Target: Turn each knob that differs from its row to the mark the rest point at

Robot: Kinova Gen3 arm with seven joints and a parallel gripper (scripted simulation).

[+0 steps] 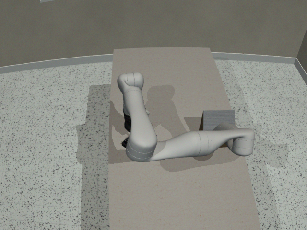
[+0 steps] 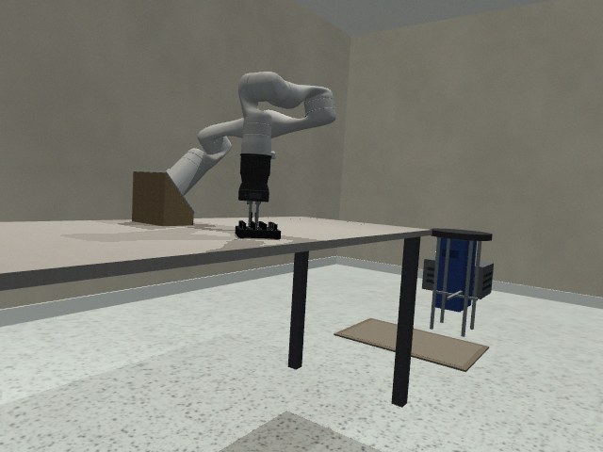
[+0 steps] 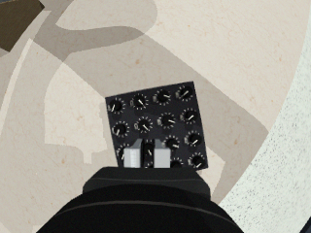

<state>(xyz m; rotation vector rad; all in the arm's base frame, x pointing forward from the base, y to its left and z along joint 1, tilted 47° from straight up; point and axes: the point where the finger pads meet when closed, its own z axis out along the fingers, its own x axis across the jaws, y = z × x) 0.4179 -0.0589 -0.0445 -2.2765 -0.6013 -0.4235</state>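
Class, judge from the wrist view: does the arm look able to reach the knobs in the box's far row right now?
Probably yes. The gripper stands over the knob box, but its far row lies open. The jaws grip a near-row knob, so they would have to release and lift first.

A long beige table [image 2: 146, 252] on thin black legs [image 2: 403, 321] stands on a speckled pale floor [image 2: 146, 369]. On its top, near one long edge, rests the small black knob box [image 2: 257, 230], standing flat on its feet, and farther back near the opposite long edge sits a brown wedge-shaped block [image 2: 154, 199] that carries the arm's foot. On the floor beside the table lies a flat tan mat [image 2: 428, 346].
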